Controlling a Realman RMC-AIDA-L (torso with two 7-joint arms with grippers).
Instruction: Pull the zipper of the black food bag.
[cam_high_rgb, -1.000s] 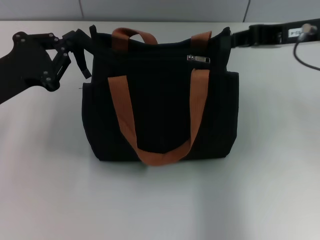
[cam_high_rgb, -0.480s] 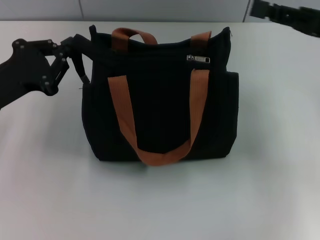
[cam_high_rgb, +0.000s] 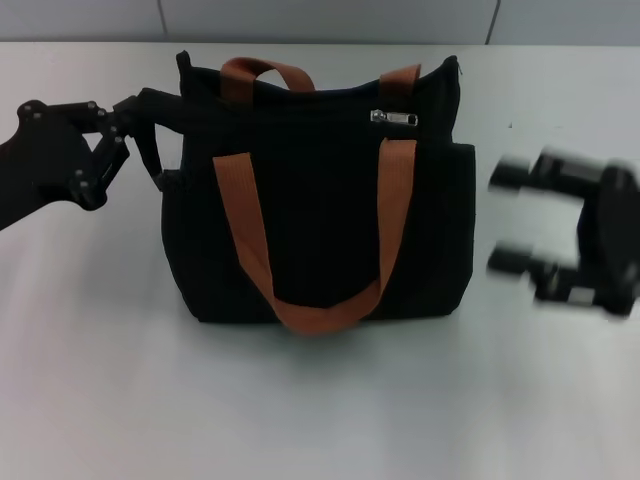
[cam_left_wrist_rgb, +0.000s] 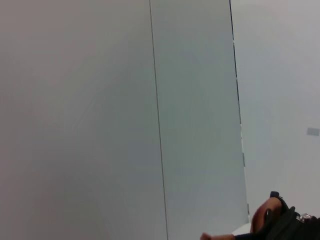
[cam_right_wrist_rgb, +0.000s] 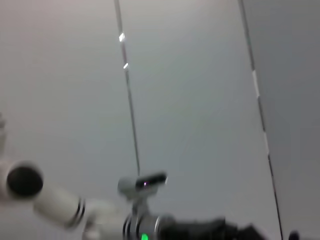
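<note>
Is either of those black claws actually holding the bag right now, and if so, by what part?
The left gripper pinches the black food bag at its upper corner edge. The right gripper is beside the bag, open and holding nothing; the zipper is untouched.

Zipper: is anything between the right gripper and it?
Nothing visible. In the head view the right gripper is in the open beside the bag's right side, fingers apart, with only bare table between. The zipper sits exposed near the bag's top right. The left gripper is at the opposite top corner.
</note>
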